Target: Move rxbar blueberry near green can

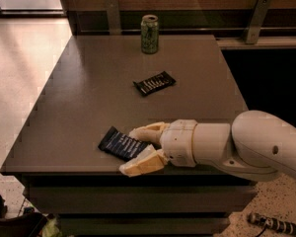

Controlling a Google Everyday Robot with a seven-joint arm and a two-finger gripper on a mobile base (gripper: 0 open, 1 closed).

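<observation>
The rxbar blueberry [119, 143], a flat dark navy bar with rows of pale text, lies near the table's front edge. My gripper [139, 149] reaches in from the right, low over the table. Its two cream fingers [149, 131] are closed, one on each side of the bar's right end, and the bar still lies flat on the table. The green can [149, 33] stands upright at the table's far edge, well away from the bar and the gripper.
A blacker wrapped bar with white lettering [154, 83] lies mid-table between the can and the gripper. The dark table [79, 98] has a front edge just below the gripper. A wooden rail with metal brackets [259, 18] runs behind.
</observation>
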